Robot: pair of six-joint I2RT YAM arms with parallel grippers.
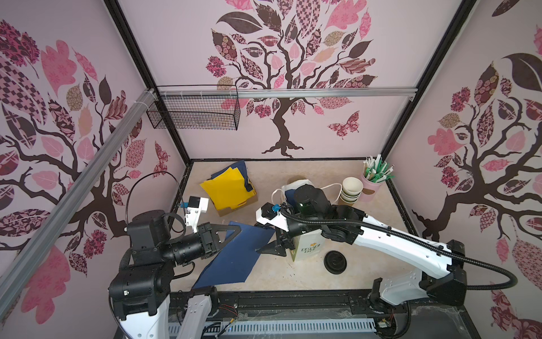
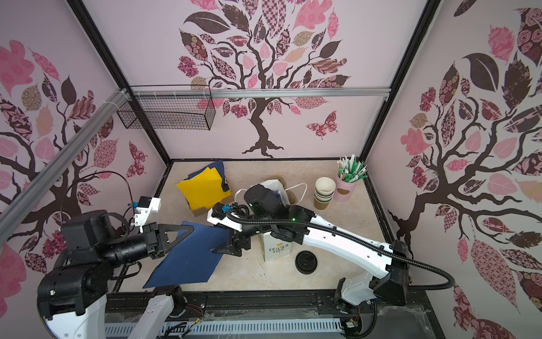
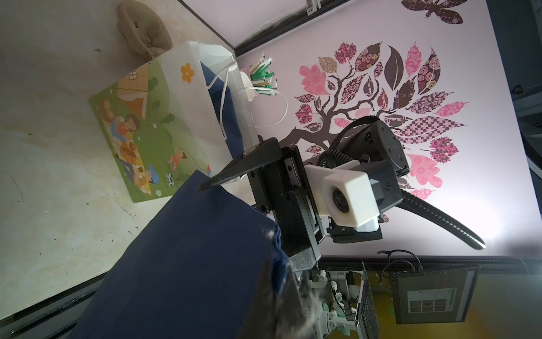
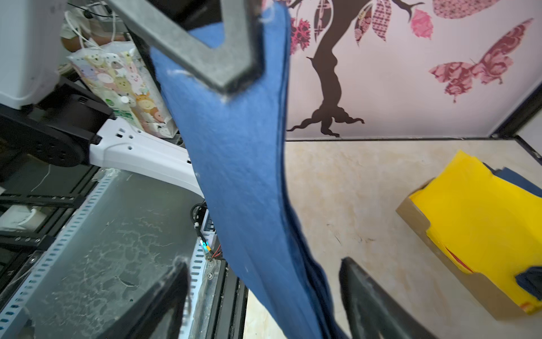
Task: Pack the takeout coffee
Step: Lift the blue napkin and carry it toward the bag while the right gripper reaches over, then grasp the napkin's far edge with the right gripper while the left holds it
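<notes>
The left hand is clamped on one edge of a blue sheet, held up over the front left of the counter. The right hand straddles the opposite edge with its jaws wide, one finger on each side of it. Behind that hand a bag stands mid-counter, open, with something blue inside. A lid lies just beside the bag, toward the front edge. Lidless cups stand nested near the back right corner. Where the capped coffee cups are I cannot tell: no view shows them.
</notes>
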